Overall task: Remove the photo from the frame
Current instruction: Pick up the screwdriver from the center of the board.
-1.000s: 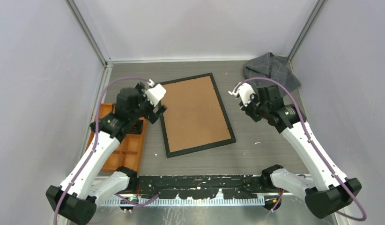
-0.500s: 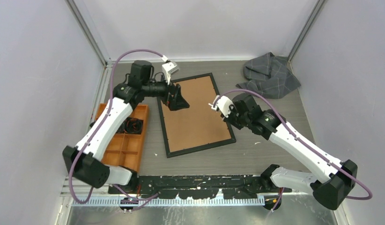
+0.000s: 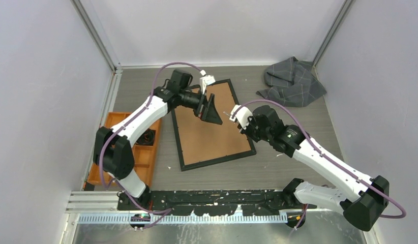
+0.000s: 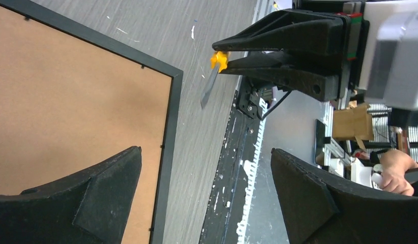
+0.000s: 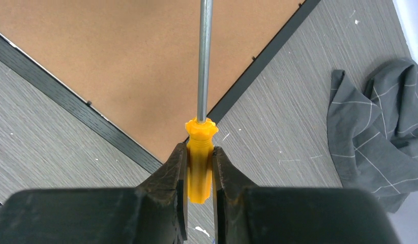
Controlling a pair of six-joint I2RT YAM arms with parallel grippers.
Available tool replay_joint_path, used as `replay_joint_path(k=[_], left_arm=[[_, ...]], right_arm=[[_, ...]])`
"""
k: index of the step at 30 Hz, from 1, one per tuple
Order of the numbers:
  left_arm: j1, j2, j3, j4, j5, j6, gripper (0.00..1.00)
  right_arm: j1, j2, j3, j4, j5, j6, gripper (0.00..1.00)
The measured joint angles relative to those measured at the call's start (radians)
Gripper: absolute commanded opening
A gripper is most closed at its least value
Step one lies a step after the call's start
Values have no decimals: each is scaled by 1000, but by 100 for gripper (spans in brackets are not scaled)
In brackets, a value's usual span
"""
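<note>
The frame lies face down on the table, its brown backing board up inside a thin black border. The photo is hidden beneath that board. My left gripper hovers over the frame's upper right part, and in the left wrist view it stands wide open and holds nothing. My right gripper sits at the frame's right edge, shut on the yellow handle of a screwdriver. The steel shaft reaches out over the backing board. The left wrist view also shows this screwdriver.
An orange compartment tray sits left of the frame, partly under the left arm. A crumpled grey cloth lies at the back right. A black rail runs along the near table edge between the arm bases.
The left arm swung from beside the tray to above the frame's upper right part, still open. The right arm moved left to the frame's right edge with the screwdriver.
</note>
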Motion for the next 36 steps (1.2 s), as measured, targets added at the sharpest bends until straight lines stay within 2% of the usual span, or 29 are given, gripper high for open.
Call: replay_joint_path(k=[6,12,16,19,22,29,32,34,36], left_arm=[[-38,59,40,1,-2,-11,97],[-43,99,79,16,-5,-39,82],[-43,125,82,23,-4,-55,67],[-43,139,82,22,-3,-53,65],[-45,142,82,17,-3,-48,55],[-49,142,82,17,3,-42,46],[-52,142,82,16,5,-39,40],[-54,142,82,16,5,-35,32],[-56,142,82,16,6,-31,31]], right_arm=[[33,7,-3,27,-2,9,1],[64,23,-10,27,-5,8,1],[74,33,-17,29,-3,7,1],[76,33,-23,41,13,7,1],[76,33,-27,58,33,4,1],[77,33,-35,75,45,2,1],[77,34,-39,79,48,0,1],[77,34,-40,79,49,-1,1],[77,34,-40,79,50,-3,1]])
